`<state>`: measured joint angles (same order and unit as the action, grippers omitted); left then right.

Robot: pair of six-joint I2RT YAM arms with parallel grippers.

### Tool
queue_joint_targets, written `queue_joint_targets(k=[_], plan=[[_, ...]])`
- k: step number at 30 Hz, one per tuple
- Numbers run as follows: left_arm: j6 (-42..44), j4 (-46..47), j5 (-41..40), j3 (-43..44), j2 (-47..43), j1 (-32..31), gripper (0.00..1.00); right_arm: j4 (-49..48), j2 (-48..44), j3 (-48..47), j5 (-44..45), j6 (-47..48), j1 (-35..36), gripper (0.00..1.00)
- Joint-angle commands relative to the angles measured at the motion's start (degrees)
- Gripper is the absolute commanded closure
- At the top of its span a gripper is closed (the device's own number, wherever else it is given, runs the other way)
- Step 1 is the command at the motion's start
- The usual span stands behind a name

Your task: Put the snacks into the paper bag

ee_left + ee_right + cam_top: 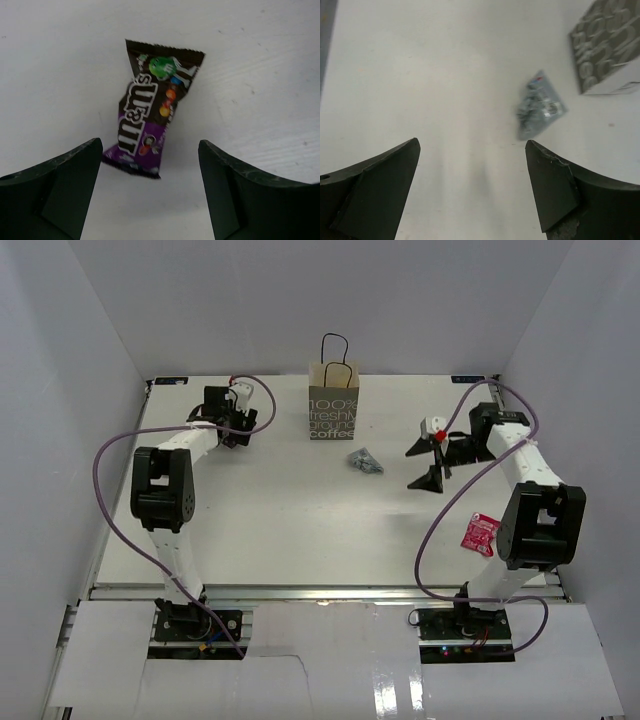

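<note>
White tabletop (pixel 280 520) boxed in by plain white walls (pixel 300 300), nothing fancy.

Starting with the dark purple packet (pixel 152 107): lying flat on the tabletop, straight ahead of and just below the left gripper (pixel 150 146), near end poking in between the two fingertips. Long axis running mostly away from the wrist camera, leaning a bit right at the far end, so roughly in line with the gap (handy, means closing across the narrow width, not the length). Left gripper spread wide, holding nothing, can't tell for sure how far above the packet. Probably just needs a straight drop and a pinch.

Moving outward: silvery grey packet (pixel 366 461) flat on the tabletop near the foot of the paper bag (pixel 333 400), on the bag's near-right side. From the right wrist, ahead and to the right of the right gripper (pixel 472 145), outside the gap, so likely needs a swing over first. Right gripper also wide open and empty.

Red packet (pixel 479 534) down by the right arm (pixel 540 525), well apart from the bag. Bag standing upright at the far side, roughly midway between the two claws.
</note>
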<state>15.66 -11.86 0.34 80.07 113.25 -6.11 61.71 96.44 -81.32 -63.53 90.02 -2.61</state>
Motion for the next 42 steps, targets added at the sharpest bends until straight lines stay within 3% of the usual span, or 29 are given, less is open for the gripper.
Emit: queue_joint_targets(k=[1, 7, 11, 14, 15, 19, 25, 26, 29, 35, 42], plan=[[6.2, 2.3, 2.1, 6.6, 3.4, 0.8, 0.13, 13.3, -6.5, 8.2, 0.9, 17.7, -0.4, 0.09], [3.9, 3.5, 5.3, 9.4, 10.2, 0.9, 0.18, 13.2, -6.1, 10.8, -1.7, 13.3, -0.6, 0.09], [2.4, 3.6, 8.2, 8.8, 11.6, 0.9, 0.29, 13.2, -4.9, 8.4, -2.3, 11.9, -0.6, 0.1], [1.3, 3.1, 9.3, 8.8, 11.6, 0.9, 0.46, 13.2, -3.5, 7.4, -2.5, 11.1, -0.6, 0.1], [1.0, 2.9, 9.5, 8.6, 11.2, 0.9, 0.58, 13.2, -3.3, 7.1, -2.7, 10.8, -0.6, 0.11], [-1.1, 3.2, 11.5, 5.8, 6.6, 0.9, 0.8, 13.2, -2.1, 6.8, -3.7, 9.9, -0.6, 0.11], [-12.7, 11.6, 26.3, -1.0, -4.8, 0.7, 0.84, 13.2, -1.0, 6.2, -4.7, 9.1, -0.5, 0.12], [-17.2, 18.0, 28.6, -3.8, -8.4, 0.6, 0.85, 13.2, -0.9, 5.9, -4.8, 8.9, -0.5, 0.12], [-21.0, 24.8, 35.9, -5.3, -12.3, -1.1, 0.86, 13.2, -0.4, 5.1, -4.9, 8.7, -0.4, 0.12], [-22.0, 28.0, 38.8, 2.1, -13.1, -5.8, 0.85, 13.2, -0.5, 5.1, -5.3, 8.3, -0.2, 0.13], [-28.1, 33.2, 38.8, 16.9, -2.9, -10.1, 0.82, 13.1, -2.1, 7.4, -5.4, 8.7, 0.0, 0.13]])
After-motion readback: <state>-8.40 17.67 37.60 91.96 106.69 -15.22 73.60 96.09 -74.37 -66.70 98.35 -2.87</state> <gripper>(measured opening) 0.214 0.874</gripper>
